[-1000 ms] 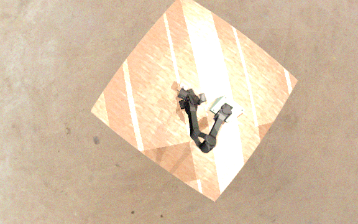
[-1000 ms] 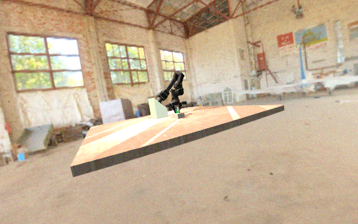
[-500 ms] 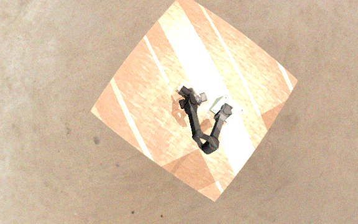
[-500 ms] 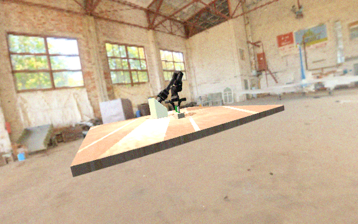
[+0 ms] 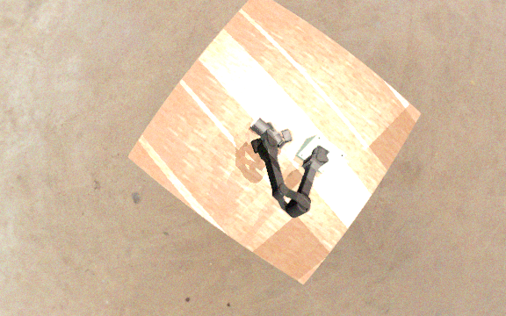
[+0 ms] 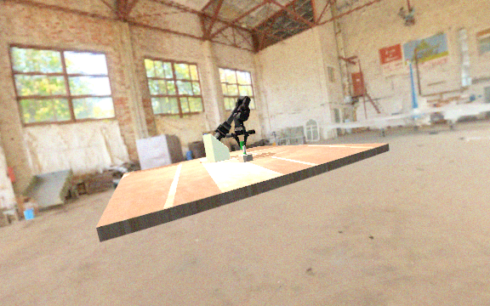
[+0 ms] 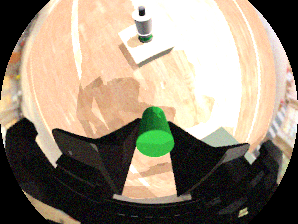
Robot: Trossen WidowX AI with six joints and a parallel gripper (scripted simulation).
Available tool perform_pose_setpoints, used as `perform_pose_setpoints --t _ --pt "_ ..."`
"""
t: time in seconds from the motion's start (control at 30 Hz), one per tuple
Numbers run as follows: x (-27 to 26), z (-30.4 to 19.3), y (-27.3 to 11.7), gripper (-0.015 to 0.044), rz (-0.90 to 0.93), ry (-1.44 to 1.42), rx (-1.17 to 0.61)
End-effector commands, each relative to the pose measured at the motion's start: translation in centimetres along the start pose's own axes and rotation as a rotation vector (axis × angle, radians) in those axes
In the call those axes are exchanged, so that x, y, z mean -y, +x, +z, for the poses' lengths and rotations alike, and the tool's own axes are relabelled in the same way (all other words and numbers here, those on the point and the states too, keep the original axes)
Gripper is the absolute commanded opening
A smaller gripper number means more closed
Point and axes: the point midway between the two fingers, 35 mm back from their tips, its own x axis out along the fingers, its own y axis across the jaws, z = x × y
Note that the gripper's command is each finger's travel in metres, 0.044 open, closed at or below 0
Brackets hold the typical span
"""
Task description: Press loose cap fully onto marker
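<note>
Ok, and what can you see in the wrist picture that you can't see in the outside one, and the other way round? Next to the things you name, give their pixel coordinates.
Only the wrist view shows the marker's black tip (image 7: 141, 10), pointing up, and the round end of the green cap (image 7: 155, 143) facing the camera.

Only the exterior view shows the big windows (image 6: 63, 85), the red roof beams and the table's dark front edge (image 6: 245, 194).

Both show the gripper (image 6: 242, 142) (image 7: 153, 123) shut on the cap, the marker (image 6: 244, 150) (image 7: 143, 25) and its holder block (image 6: 245, 158) (image 7: 150, 52).

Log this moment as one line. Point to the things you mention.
claw (image 6: 243, 139) (image 7: 153, 123): shut on green cap (image 6: 242, 144) (image 7: 156, 130) | marker (image 6: 244, 150) (image 7: 143, 24): upright in holder block (image 6: 246, 158) (image 7: 156, 54), uncapped | pressing: not done
</note>
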Motion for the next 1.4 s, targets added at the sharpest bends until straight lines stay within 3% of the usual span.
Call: perform_pose_setpoints --t 0.0,1.37 --pt "-0.3 0.8 -0.4 0.0000 -0.001 0.002 -0.003" --pt "-2.4 9.5 -4.9 0.0000 -0.003 -0.001 0.001"
